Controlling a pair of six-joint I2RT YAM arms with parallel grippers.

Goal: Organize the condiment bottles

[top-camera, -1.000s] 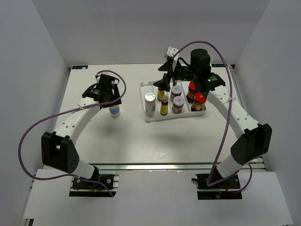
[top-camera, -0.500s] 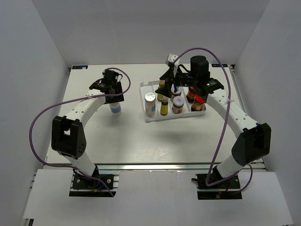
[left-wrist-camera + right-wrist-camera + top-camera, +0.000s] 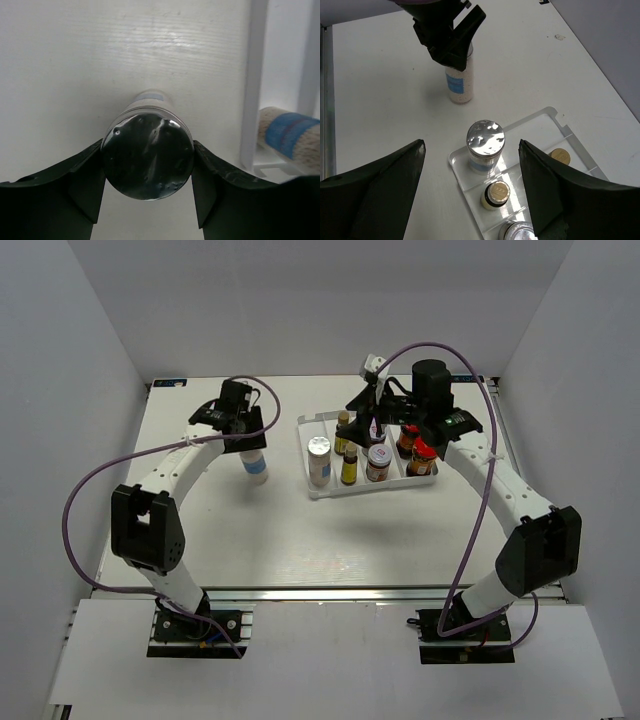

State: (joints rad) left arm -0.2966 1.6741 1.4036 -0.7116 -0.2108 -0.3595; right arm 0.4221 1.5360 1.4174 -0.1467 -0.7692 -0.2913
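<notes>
White with a silver cap, the bottle [image 3: 256, 466] you are working on is out on the table [image 3: 300, 530], left of the tray [image 3: 308, 424] and apart from it. It leans a little in the overhead view, and you cannot tell whether its base sits flat on the surface. Your left pincer [image 3: 453, 58] is over its top, with the fingers [image 3: 80, 185] pressed against both sides of the cap, gripping the bottle there. In the tray, a second white bottle [image 3: 319, 460] stands in the left compartment. Beside it are two amber bottles [image 3: 348, 466], then two silver-lidded jars [image 3: 378, 462], and two red-capped bottles [image 3: 421, 457] sit at the right end. Your right pincer [image 3: 471, 145] hangs above the tray, spread wide and holding nothing.
</notes>
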